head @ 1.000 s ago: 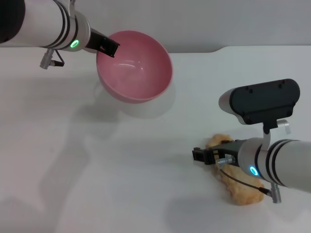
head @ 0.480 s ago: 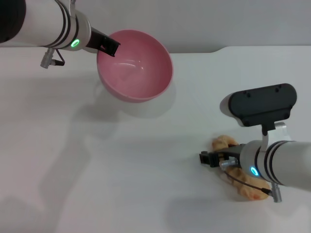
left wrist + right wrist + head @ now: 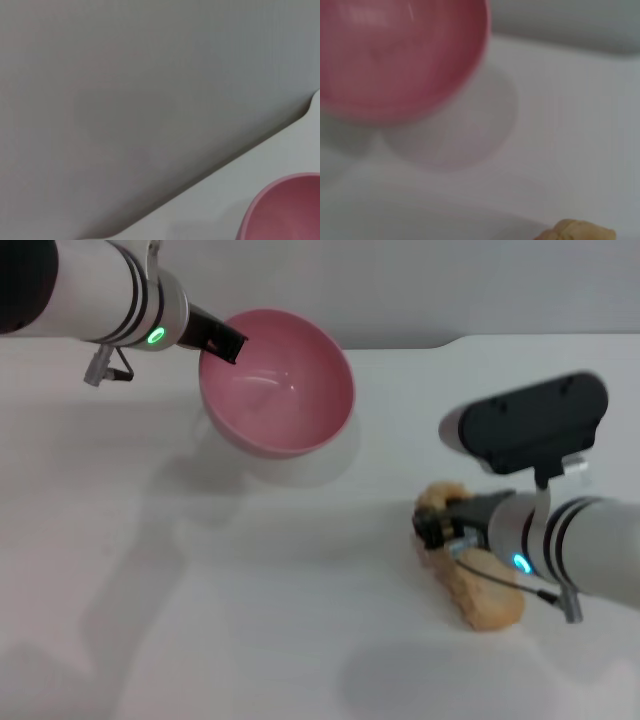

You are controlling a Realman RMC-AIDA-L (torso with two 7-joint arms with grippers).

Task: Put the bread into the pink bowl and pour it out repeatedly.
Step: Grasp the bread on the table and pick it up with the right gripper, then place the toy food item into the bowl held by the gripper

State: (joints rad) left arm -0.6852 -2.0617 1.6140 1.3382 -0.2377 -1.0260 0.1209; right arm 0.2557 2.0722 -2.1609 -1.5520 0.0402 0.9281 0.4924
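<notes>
One bowl (image 3: 277, 381), pink, held off the table (image 3: 250, 620) by my left gripper (image 3: 222, 341), whose black fingers are clamped on the rim at the side nearest that arm. I see it tipped, its opening turned toward the head camera. Contents: nothing that I can see; smooth glossy interior, with a shadow on the table below it.

One bread (image 3: 468, 575), pale tan side showing, held in my right gripper well apart from the bowl, toward my right arm's side and nearer my body. It is not in the bowl.

One right gripper (image 3: 437, 529), low at the end of the bread that points toward the bowl. Its dark fingers sit against that end; they are apart, with the loaf held between them.

Left wrist view: a part of the bowl's (image 3: 282, 210) pink wall, the table's (image 3: 210, 200) far edge and a grey backdrop beyond.

Right wrist view: the bowl (image 3: 395, 55) large and blurred, its shadow beneath, and one tip of the bread (image 3: 577, 231) held over the table (image 3: 560, 125), apart from the bowl.
</notes>
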